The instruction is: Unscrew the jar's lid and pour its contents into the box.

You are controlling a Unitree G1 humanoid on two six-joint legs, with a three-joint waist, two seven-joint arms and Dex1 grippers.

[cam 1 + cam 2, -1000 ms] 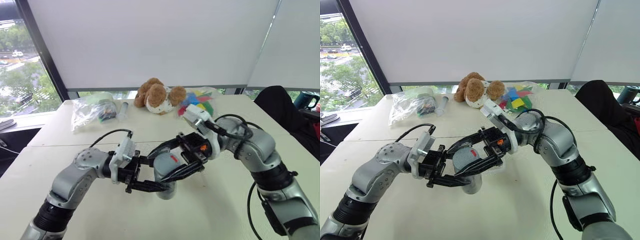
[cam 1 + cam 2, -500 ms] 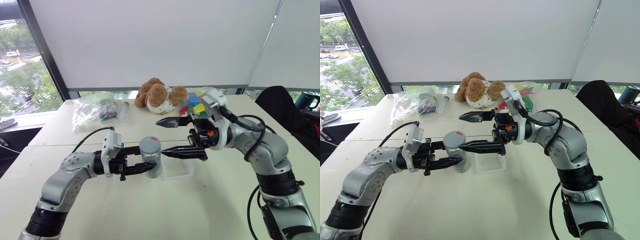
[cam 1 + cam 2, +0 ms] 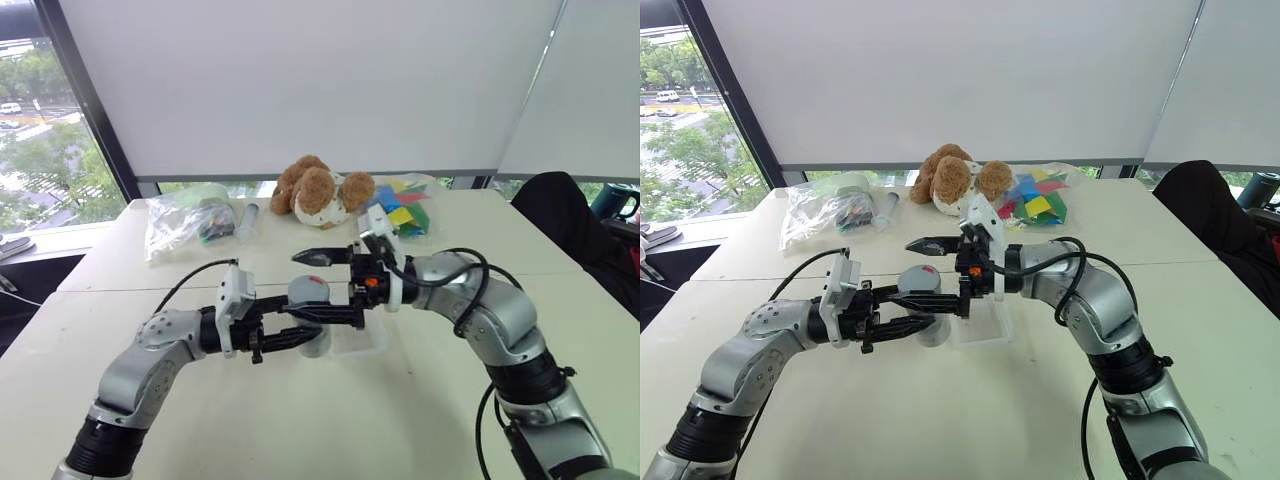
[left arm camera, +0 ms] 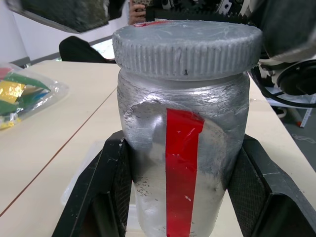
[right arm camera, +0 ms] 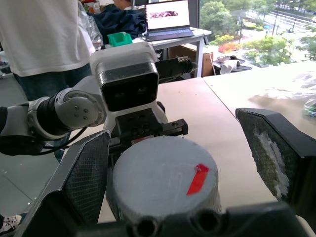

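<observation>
Jar clamped in left gripper, right gripper straddling lid

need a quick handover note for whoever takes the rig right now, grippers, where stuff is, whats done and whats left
Left gripper: shut on the jar, held upright above the table.
Right gripper: open, fingers either side of the lid, not clamped.
Box: on the table just to the right of the jar.
Done: jar picked up, lid still on.
Left: grip the lid, unscrew it, pour the contents into the box.
</observation>
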